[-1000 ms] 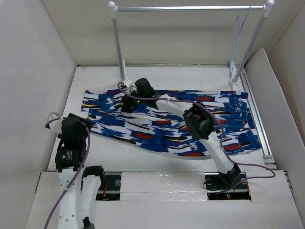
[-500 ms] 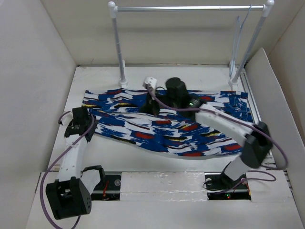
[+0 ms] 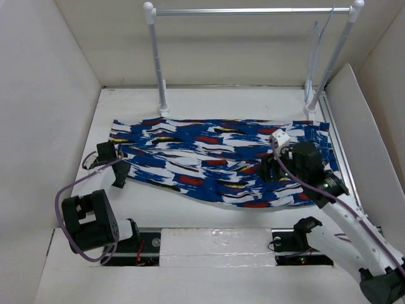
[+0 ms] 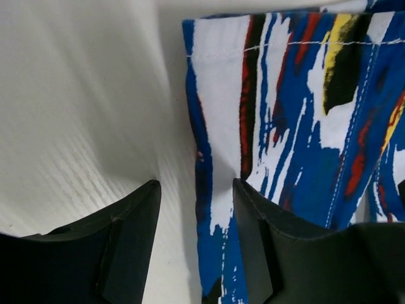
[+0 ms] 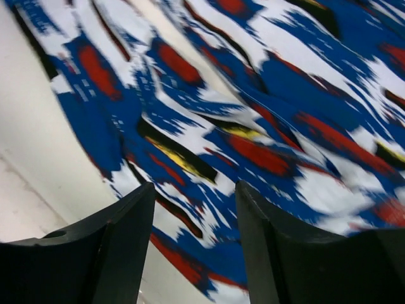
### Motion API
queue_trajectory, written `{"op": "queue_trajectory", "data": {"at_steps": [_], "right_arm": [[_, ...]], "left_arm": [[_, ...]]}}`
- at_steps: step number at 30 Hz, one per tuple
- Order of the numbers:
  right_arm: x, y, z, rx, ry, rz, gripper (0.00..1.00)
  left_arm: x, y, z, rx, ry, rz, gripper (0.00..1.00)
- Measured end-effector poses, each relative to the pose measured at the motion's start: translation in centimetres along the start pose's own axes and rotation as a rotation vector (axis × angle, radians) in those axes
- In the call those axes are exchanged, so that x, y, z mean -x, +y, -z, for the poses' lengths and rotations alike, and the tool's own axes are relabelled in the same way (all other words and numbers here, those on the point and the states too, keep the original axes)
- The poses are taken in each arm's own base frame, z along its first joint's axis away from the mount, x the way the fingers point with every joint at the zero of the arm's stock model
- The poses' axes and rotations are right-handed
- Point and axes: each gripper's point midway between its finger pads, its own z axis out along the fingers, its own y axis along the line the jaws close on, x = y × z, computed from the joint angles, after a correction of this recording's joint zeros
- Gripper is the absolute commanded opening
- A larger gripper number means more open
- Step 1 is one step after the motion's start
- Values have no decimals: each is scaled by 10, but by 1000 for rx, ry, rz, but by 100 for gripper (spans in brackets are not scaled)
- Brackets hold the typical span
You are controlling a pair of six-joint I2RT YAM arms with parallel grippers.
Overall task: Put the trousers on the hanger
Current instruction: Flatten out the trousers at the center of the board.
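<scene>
White table [image 3: 158, 209]: the left hand [image 4: 196, 190] stands open astride the left edge of the trousers [image 3: 215, 158], which lie spread flat. The right hand [image 5: 195, 190] is open well above their right part. Behind, the hanger [image 3: 314, 50] hangs on the rack [image 3: 253, 11], amid white walls [image 3: 50, 76].

A: Where do the trousers [image 3: 215, 158] lie?
B: Flat on the desk [image 3: 209, 101], stretched from left to right across its middle.
A: What stands behind them?
B: The rail rack [image 3: 253, 11], at the desk's far edge. The hanger [image 3: 315, 54] hangs from its right end, well apart from the trousers.
A: Anything at the ends?
B: The left gripper [image 3: 119, 176] sits at the trousers' left end, by their near edge. The right gripper [image 3: 269, 170] is over their right part.
</scene>
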Motion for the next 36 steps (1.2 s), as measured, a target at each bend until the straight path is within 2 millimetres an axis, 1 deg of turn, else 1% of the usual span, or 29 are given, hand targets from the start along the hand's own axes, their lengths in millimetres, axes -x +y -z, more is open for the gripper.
{"op": "queue_trajectory", "data": {"at_steps": [1,3,4,5,6,7,8,10,11,12,13,14,15,16,17,18,19,20,21,23,24,26,29,32,33,35,36], "right_arm": [[-2,-8,8,-36,-7,-15,61],[-5,-18,23,-85,-20,-40,61],[-6,-22,28,-104,-23,-50,61],[-8,-27,33,-127,-27,-63,61],[-10,-31,38,-148,-24,-77,61],[-18,-33,41,-160,4,-93,60],[-18,-39,44,-187,-6,-106,60],[-28,-48,49,-234,26,-140,54],[-34,-52,51,-257,49,-156,49],[-40,-57,53,-282,71,-171,38],[-46,-60,54,-301,97,-184,31],[-51,-62,54,-314,119,-199,24],[-56,-65,55,-328,142,-213,11],[-61,-68,55,-341,163,-231,6],[-64,-71,55,-354,177,-254,3],[-67,-75,55,-368,192,-275,3],[-70,-78,55,-378,204,-293,5],[-73,-82,54,-389,216,-315,10],[-76,-85,54,-397,226,-334,31],[-80,-90,54,-412,242,-368,52],[-82,-93,54,-419,249,-382,66],[-86,-99,55,-442,264,-406,70],[-97,-118,62,-514,293,-475,71],[-114,-148,73,-625,322,-583,72],[-118,-159,77,-661,320,-616,76],[-122,-181,77,-697,296,-659,81],[-122,-194,75,-716,277,-664,89]], "left_arm": [[0,-1,-3,3,3,-1,45],[3,-10,-6,-27,-7,3,41],[4,-14,-8,-34,-5,4,37],[6,-18,-11,-40,-6,4,17],[7,-22,-14,-46,-5,3,9],[8,-26,-14,-59,-6,-2,0],[8,-29,-19,-51,4,-1,0],[11,-33,-22,-44,4,-13,0],[13,-34,-22,-39,1,-20,0],[14,-34,-22,-33,0,-24,0],[16,-31,-23,-22,0,-26,0],[21,-27,-22,-13,-5,-25,0],[26,-21,-22,0,-9,-15,0],[36,-14,-21,11,-15,6,0],[46,-5,-20,22,-25,32,0],[60,5,-18,36,-43,66,0],[75,17,-16,48,-66,101,0],[88,29,-14,64,-90,134,0],[99,41,-12,79,-111,159,0],[113,59,-7,105,-139,192,0],[115,62,-5,105,-147,194,0],[111,56,1,63,-146,177,0],[99,41,16,-34,-149,148,0],[87,32,26,-112,-141,132,0],[83,32,26,-126,-132,129,0],[72,32,23,-147,-104,125,0],[66,33,21,-154,-82,124,0]]}}
